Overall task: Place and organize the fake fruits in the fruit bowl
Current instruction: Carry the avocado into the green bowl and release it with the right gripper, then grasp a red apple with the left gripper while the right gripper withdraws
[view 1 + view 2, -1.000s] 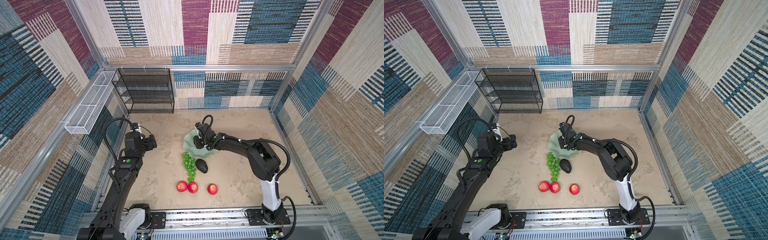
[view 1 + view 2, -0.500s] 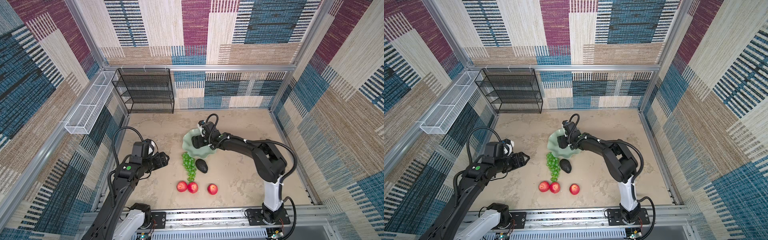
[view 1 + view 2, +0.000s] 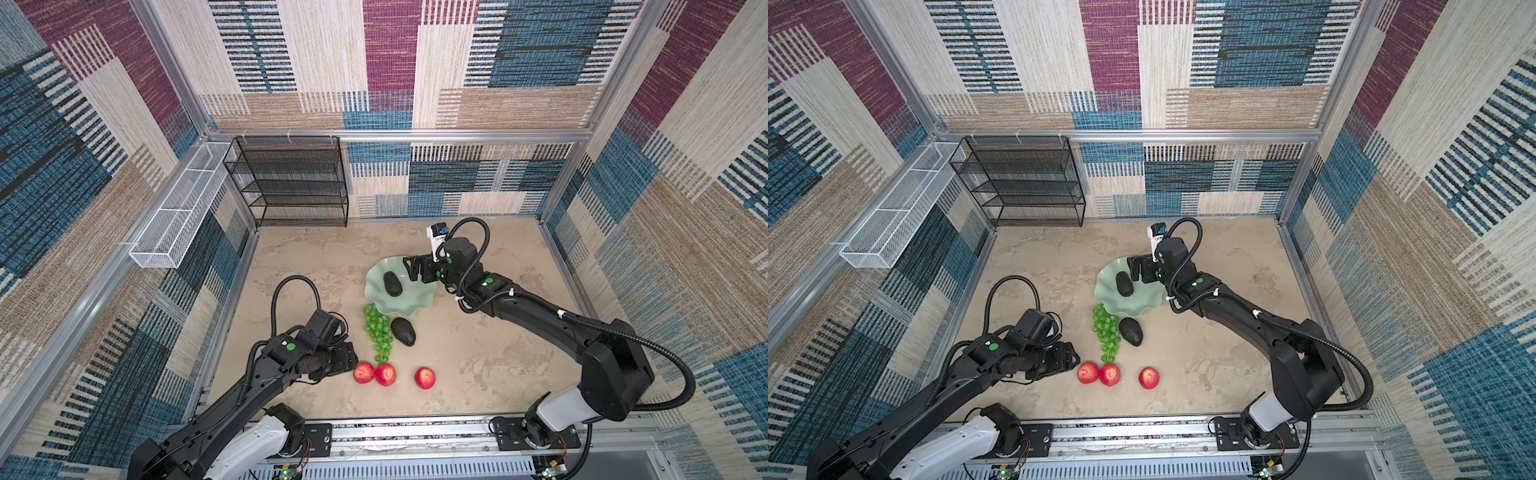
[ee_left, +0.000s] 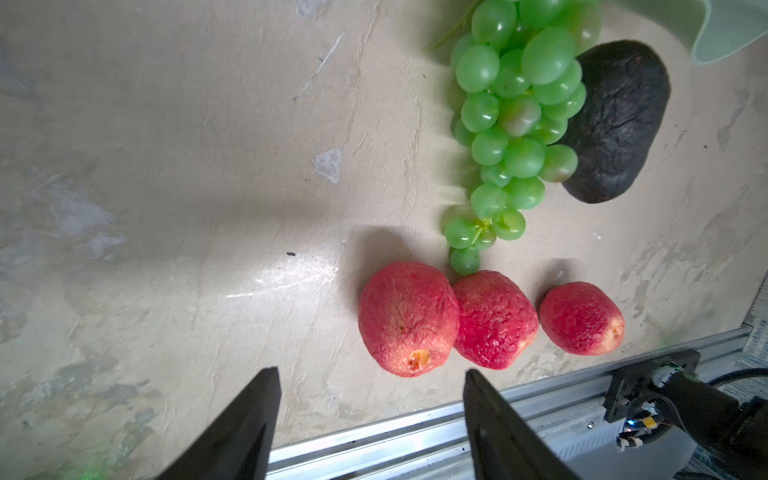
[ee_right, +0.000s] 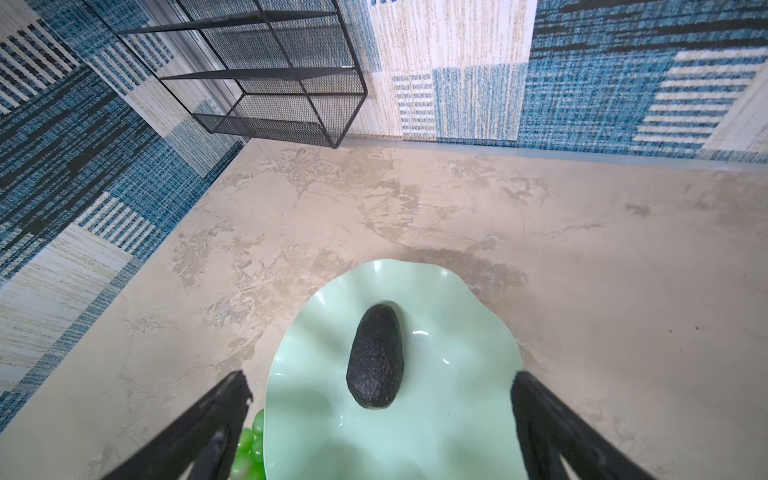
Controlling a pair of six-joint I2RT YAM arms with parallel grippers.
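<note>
One avocado (image 3: 392, 284) lies in the fruit bowl (image 3: 417, 300). The other avocado (image 3: 403, 331), the grapes (image 3: 377, 332) and three apples (image 3: 385, 374) lie on the table (image 3: 311, 270), so most of the job is left. The right claw (image 3: 415, 270) hangs wide open and empty by the bowl. The left claw (image 4: 370, 374) is partly open and empty, beside an apple. I see no words to read.
</note>
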